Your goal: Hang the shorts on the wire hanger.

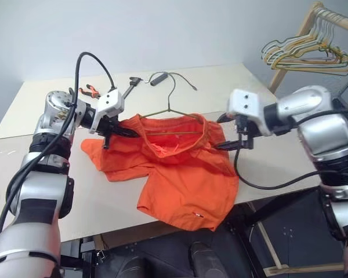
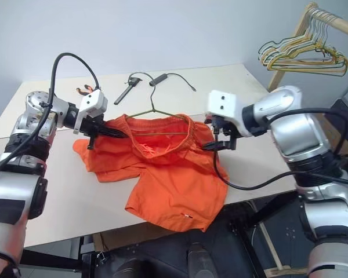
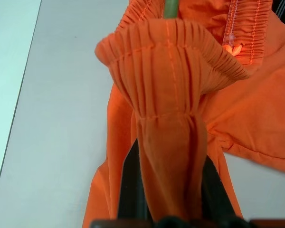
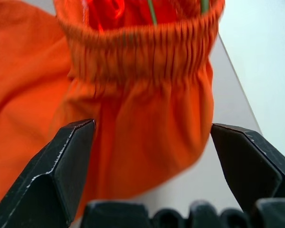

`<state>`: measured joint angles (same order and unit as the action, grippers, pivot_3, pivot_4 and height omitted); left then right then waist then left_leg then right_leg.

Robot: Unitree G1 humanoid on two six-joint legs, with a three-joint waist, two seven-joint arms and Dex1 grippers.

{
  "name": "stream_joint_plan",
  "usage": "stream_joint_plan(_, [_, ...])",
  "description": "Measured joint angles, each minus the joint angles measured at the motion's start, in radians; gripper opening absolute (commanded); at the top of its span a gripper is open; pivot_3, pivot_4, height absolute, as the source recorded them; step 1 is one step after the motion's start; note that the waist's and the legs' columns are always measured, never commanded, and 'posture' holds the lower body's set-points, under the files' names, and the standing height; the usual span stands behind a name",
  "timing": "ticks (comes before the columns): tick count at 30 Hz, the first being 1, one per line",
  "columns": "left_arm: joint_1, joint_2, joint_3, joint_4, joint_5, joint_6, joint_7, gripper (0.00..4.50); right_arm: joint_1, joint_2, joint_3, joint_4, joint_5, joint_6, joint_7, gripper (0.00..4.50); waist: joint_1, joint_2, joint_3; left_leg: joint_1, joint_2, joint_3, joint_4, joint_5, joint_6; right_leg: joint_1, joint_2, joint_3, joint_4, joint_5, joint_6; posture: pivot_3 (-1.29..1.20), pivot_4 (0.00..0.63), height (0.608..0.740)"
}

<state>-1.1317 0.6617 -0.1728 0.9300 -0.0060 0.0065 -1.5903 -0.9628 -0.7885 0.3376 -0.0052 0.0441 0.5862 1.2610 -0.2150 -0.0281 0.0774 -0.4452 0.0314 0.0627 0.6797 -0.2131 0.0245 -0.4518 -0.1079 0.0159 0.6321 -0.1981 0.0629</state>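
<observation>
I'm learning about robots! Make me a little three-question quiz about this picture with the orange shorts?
1. True or false: the left gripper is shut on the waistband of the shorts.
2. The right gripper is: A) clamped on the wire hanger, B) open beside the waistband, C) holding the pliers.
3. Where does the wire hanger's hook point: toward the robot or away from it?

Key: 1 true. 2 B. 3 away; its lower part sits inside the waistband.
</observation>
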Motion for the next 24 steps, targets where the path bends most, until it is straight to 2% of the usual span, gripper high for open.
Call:
stream_joint_plan(7, [0.003,0.008,0.0,-0.01,0.0,0.013,-0.009,0.0,-0.048,0.08,0.053,0.135,-0.076,-0.057,-0.043,4.46,0.009,0.0,0.0,0.0,-0.001,0.0,0.001,0.0,0.0,0.002,-0.001,0.0,-0.001,0.0,0.0,-0.15,0.022,0.74])
stream_joint_plan(8, [0.004,0.009,0.0,-0.013,0.0,0.014,-0.013,0.0,-0.061,0.092,0.054,0.157,-0.079,-0.057,-0.041,4.3,0.008,0.0,0.0,0.0,-0.001,0.0,0.001,0.0,0.0,0.002,-0.001,0.0,-0.001,0.0,0.0,-0.15,0.021,0.74])
stream_joint_plan(10, [0.009,0.012,0.0,-0.025,-0.002,0.016,-0.017,0.0,-0.096,0.121,0.06,0.214,-0.079,-0.058,-0.025,3.88,0.006,0.0,0.0,0.0,-0.001,-0.001,0.001,0.0,0.0,0.002,-0.001,-0.001,-0.001,0.0,0.0,-0.15,0.021,0.74])
stream_joint_plan(11, [0.012,0.014,0.0,-0.034,-0.004,0.016,-0.018,0.0,-0.116,0.136,0.067,0.247,-0.079,-0.06,-0.013,3.43,0.006,0.0,0.0,0.0,-0.001,-0.001,0.001,0.0,0.0,0.002,-0.001,-0.001,-0.001,0.0,0.0,-0.15,0.022,0.74])
stream_joint_plan(16, [0.044,0.022,-0.004,-0.075,-0.031,0.018,-0.02,0.0,-0.173,0.191,0.083,0.407,-0.072,-0.08,0.053,1.78,0.006,0.0,0.0,0.001,-0.001,-0.001,0.001,0.0,0.0,0.003,-0.001,-0.001,-0.001,0.0,0.0,-0.15,0.022,0.74])
stream_joint_plan(21, [0.068,0.036,-0.01,-0.111,-0.055,0.022,-0.015,0.0,-0.208,0.195,0.1,0.484,-0.081,-0.124,0.121,0.09,0.005,0.0,0.0,0.001,-0.001,-0.002,0.001,0.0,0.0,0.003,-0.001,-0.001,-0.001,0.0,0.0,-0.15,0.022,0.74])
stream_joint_plan(24, [0.073,0.045,-0.022,-0.128,-0.066,0.025,-0.013,0.0,-0.211,0.195,0.119,0.497,-0.084,-0.15,0.162,0.03,0.005,0.0,0.0,0.001,-0.001,-0.002,0.001,0.0,0.0,0.004,-0.001,-0.001,0.0,0.0,0.0,-0.15,0.022,0.74])
